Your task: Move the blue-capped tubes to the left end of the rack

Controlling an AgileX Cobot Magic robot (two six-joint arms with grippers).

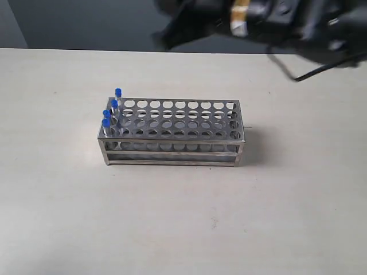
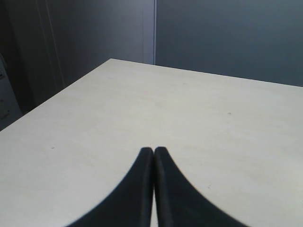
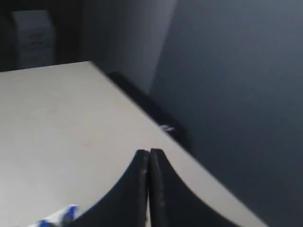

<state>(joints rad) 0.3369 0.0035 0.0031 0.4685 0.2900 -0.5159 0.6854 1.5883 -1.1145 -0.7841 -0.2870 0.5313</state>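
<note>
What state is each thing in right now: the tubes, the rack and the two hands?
rack: standing on the table, most holes empty.
blue-capped tubes: all four standing in its left-end holes.
left hand: shut, holding nothing.
right hand: shut, holding nothing.

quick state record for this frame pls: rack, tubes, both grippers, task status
rack: silver metal test-tube rack, standing on the table, mid exterior view
blue-capped tubes: four, upright, all in the rack's left-end column
other holes: no tubes seen
left gripper: fingers together, holding nothing, above bare table
right gripper: fingers together, holding nothing
task status: looks done, all four tubes at the left end
</note>
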